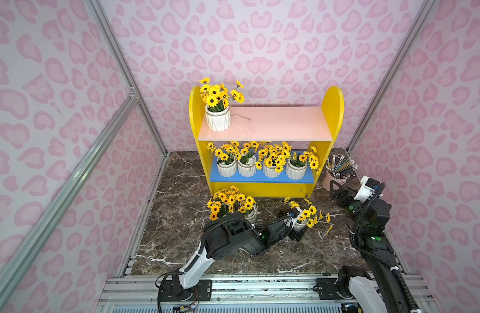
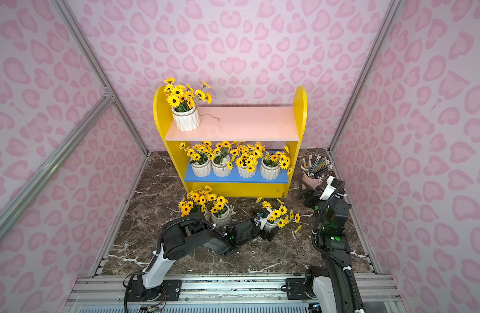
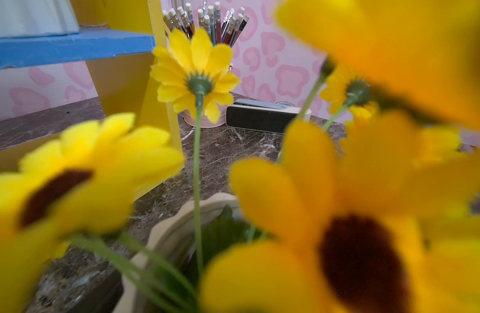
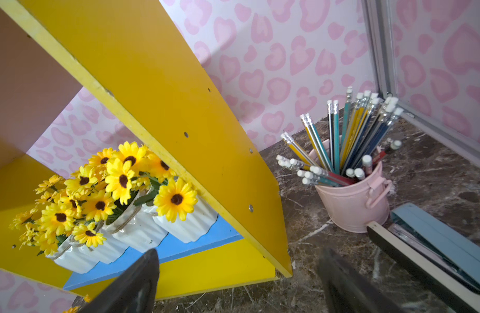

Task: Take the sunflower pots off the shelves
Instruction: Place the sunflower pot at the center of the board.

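The yellow shelves [image 1: 333, 108] hold one sunflower pot [image 1: 217, 119] on the pink upper board and several pots [image 1: 247, 169] in a row on the blue lower board. Two more pots [image 2: 221, 215] stand on the floor in front, at the left. My left gripper [image 1: 295, 227] is low on the floor right of them, its fingers on both sides of another sunflower pot [image 1: 300, 223], whose blooms fill the left wrist view over its rim [image 3: 176, 235]. My right gripper [image 4: 240, 257] is open and empty near the shelves' lower right corner.
A pink cup of pencils [image 1: 332, 180] stands right of the shelves, close to my right gripper. A long black-and-cream object with a grey-blue top [image 4: 423, 244] lies beside the cup. A loose flower [image 1: 329, 229] lies on the marble floor. Patterned walls close in three sides.
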You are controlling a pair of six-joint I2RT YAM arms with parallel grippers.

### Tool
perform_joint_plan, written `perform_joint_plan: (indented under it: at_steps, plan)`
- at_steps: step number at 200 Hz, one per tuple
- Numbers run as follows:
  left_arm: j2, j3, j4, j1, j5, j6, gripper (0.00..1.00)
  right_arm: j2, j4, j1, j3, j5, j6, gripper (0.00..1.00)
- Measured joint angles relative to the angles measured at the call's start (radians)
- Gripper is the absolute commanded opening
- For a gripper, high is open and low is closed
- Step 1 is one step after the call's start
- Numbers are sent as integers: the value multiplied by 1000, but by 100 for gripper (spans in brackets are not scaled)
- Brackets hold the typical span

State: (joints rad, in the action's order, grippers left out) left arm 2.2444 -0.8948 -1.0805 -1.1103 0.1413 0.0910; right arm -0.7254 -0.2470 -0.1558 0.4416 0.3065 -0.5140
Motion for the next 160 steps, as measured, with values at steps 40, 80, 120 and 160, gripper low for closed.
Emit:
perform_joint_plan:
  at_steps: [40,80,120,160]
  plan:
    - [43,-25,-39,0,34,-24,55,-10,-7,93,-5,-14,37,95]
    - [44,-14,-60,1,65,-21,97,-8,4,106,-5,-50,48,97]
    - [-36,17,23,2,84,-31,98,5,23,108,-4,-63,50,99]
    - [-87,11,88,1,70,-34,97,-2,57,108,5,-80,51,99]
